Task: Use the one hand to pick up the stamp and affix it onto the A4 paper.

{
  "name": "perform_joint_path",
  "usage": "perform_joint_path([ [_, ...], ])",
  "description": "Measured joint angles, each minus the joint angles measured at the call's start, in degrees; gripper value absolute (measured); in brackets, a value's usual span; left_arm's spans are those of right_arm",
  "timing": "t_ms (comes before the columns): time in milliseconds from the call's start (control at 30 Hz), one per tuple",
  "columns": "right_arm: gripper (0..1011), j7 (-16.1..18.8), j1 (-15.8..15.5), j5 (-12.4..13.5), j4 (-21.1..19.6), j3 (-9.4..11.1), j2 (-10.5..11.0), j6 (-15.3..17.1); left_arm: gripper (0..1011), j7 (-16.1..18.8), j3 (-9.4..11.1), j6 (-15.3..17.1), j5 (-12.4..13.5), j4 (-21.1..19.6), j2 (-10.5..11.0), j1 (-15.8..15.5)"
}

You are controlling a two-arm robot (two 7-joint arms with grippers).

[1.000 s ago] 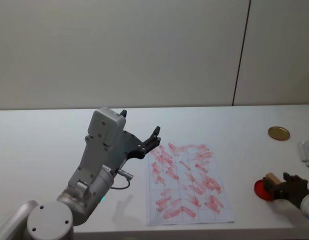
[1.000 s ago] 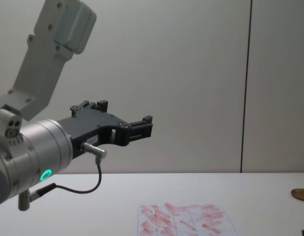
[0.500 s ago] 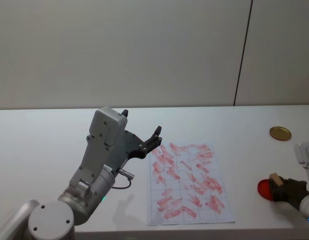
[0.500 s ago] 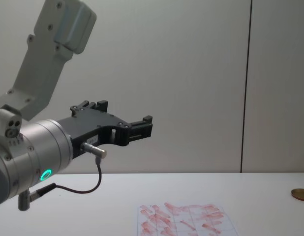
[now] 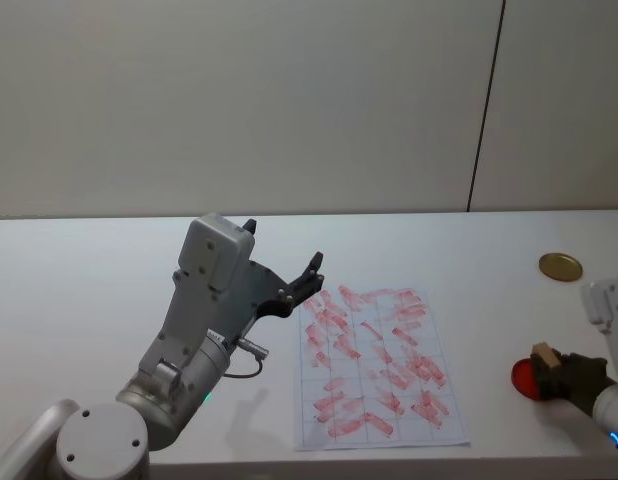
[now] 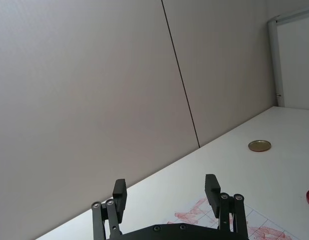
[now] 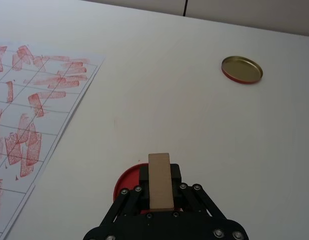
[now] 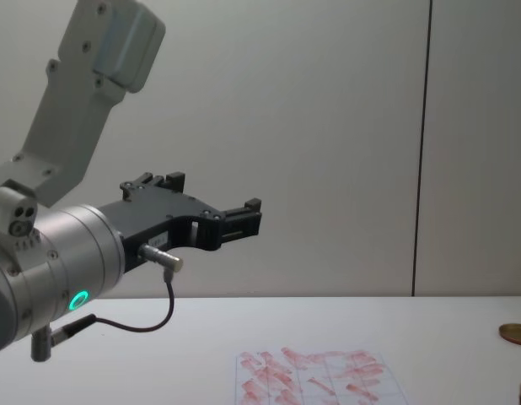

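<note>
**Stamp gripped over ink pad**
Right end effector (image 7: pixel 160 196) clenched on the stamp (image 7: pixel 159 170), upright over the red ink pad (image 7: pixel 125 186). A4 paper (image 5: pixel 374 365) flat on the desk (image 5: pixel 89 270), apart to its left. Left end effector (image 6: pixel 166 186) raised, released.

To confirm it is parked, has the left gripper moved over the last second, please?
No. In the chest view the left gripper keeps its spot left of the wall seam.
</note>
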Motion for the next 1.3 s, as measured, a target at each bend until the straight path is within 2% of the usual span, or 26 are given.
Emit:
perform_joint_path([
  [267, 221, -0.9, -0.2, -0.1, -1.8, 0.0, 0.0, -0.3, 993, 0.0, 0.0, 0.0, 0.0, 0.0, 0.0, 0.0],
  [433, 220, -1.6, -1.0, -0.1, -4.4, 0.1, 0.1, -0.2, 993, 0.0, 0.0, 0.0, 0.0, 0.0, 0.0, 0.0],
  [700, 221, -2.2, -2.1, -0.3, -6.7, -0.3, 0.1, 0.8, 993, 0.0, 0.0, 0.0, 0.0, 0.0, 0.0, 0.0],
  [1000, 220, -2.8, -2.6, -0.8, -6.4, -0.7, -0.2, 1.6, 993, 0.0, 0.0, 0.0, 0.0, 0.0, 0.0, 0.0],
  [1300, 220, -3.3, -1.9, -1.7, -3.7, -0.9, -0.7, 1.1, 993, 0.0, 0.0, 0.0, 0.0, 0.0, 0.0, 0.0],
])
